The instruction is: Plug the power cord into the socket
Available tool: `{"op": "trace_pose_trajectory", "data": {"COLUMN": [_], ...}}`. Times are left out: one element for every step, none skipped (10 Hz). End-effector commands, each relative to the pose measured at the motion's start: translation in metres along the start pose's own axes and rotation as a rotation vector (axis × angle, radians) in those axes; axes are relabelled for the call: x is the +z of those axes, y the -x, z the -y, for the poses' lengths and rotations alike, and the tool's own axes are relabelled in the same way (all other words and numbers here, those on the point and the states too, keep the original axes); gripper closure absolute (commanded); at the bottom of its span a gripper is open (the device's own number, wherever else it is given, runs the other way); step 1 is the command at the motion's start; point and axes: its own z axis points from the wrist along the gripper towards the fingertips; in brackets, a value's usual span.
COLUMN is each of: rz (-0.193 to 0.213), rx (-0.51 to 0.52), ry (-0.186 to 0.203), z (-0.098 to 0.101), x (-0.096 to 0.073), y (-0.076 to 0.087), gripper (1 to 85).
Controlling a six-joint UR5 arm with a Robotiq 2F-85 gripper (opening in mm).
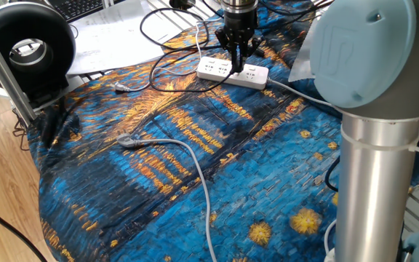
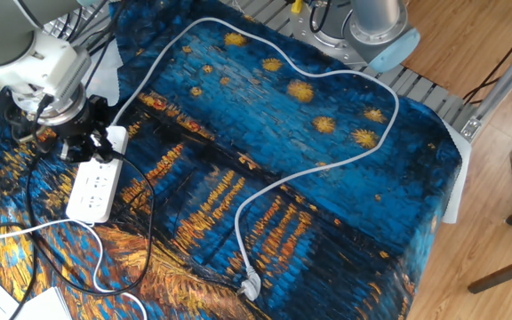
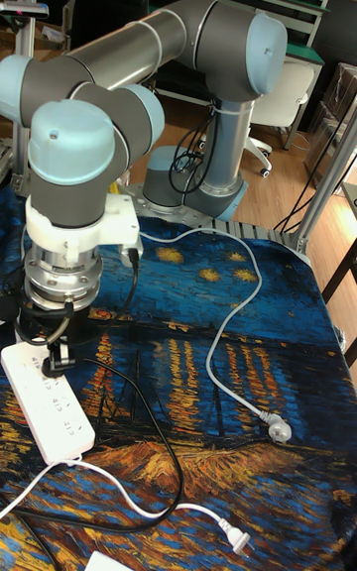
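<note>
The socket [image 1: 257, 73] is a long white power strip lying on the painted cloth at the far side of the table, also seen as the socket [image 2: 96, 191] and the socket [image 3: 59, 422]. My gripper [image 1: 238, 57] stands upright over the strip's middle, toward the end where its thick white cord leaves. It is shut on the small black plug [image 3: 60, 358] of the power cord [image 3: 159, 442], whose thin black cable loops away over the cloth [image 2: 145, 222]. The plug sits right at the strip's top face. Whether its pins are in the holes is hidden by the fingers.
A grey-white cable ends in a silvery connector [image 1: 126, 140] on the cloth, also visible as the connector [image 2: 250, 286]. A thin white lead with a plug [image 3: 233, 536] lies near the strip. A black round device [image 1: 28, 47] and the arm's own column [image 1: 373, 153] stand at the sides.
</note>
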Motion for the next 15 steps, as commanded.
{"op": "trace_pose_trajectory", "data": {"rz": [0.005, 0.006, 0.01, 0.01, 0.007, 0.008, 0.014, 0.008, 0.015, 0.014, 0.008, 0.002, 0.003, 0.003, 0.005], "rx": [-0.01, -0.01, -0.008, -0.008, -0.01, -0.012, -0.013, -0.012, -0.014, -0.014, -0.015, -0.017, -0.02, -0.026, -0.03], "ry": [-0.002, -0.002, -0.004, -0.004, -0.003, -0.001, 0.002, 0.004, 0.006, 0.006, 0.005, 0.004, 0.002, 0.002, 0.001], "z": [0.0055, 0.007, 0.0082, 0.0083, 0.0077, 0.0068, 0.0055, 0.0054, 0.0052, 0.0053, 0.0062, 0.0069, 0.0074, 0.0073, 0.0077], "x": [0.0017, 0.0028, 0.004, 0.0042, 0.0037, 0.0029, 0.0008, -0.002, -0.0021, -0.0019, -0.0011, -0.0004, 0.0001, -0.0001, 0.0003], "y": [0.0006, 0.0029, 0.0059, 0.0061, 0.0052, 0.0054, 0.0076, 0.0072, 0.0093, 0.0089, 0.0073, 0.0053, 0.0053, 0.0048, 0.0046], "gripper": [84.3, 84.3, 84.3, 84.3, 84.3, 84.3, 84.3, 84.3, 84.3, 84.3, 84.3, 84.3, 84.3, 84.3, 84.3]}}
